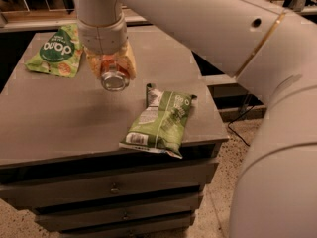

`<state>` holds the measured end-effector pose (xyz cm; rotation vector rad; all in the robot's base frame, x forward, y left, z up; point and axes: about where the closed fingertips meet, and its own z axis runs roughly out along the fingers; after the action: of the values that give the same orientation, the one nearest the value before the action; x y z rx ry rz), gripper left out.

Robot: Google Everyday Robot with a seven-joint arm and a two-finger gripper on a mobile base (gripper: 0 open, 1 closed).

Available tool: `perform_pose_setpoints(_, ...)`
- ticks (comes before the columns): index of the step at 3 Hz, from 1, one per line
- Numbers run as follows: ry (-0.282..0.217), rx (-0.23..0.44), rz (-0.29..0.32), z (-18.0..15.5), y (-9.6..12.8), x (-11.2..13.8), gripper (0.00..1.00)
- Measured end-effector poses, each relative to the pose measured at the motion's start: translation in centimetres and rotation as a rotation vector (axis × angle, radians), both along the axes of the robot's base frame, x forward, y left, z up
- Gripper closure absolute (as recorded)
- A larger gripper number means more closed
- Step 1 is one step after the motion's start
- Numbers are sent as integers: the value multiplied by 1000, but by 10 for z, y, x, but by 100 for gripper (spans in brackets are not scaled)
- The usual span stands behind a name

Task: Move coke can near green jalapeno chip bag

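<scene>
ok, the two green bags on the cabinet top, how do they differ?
Look: the green jalapeno chip bag is light green with a white stripe and small-print panels; the logo bag carries a dark round logo with big white letters. Place: the green jalapeno chip bag lies at the front edge, the logo bag at the far corner. Both lie flat on the cabinet top. The gripper, holding the coke can, is between them.
</scene>
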<state>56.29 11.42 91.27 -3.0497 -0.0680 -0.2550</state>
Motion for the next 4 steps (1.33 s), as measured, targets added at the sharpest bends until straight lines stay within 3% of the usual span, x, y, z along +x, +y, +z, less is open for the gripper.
perform_pose_setpoints(2,-45,-22,-88,8,-40,47,100)
perform_pose_setpoints(4,-42,15,-161,-26,-108,73,100)
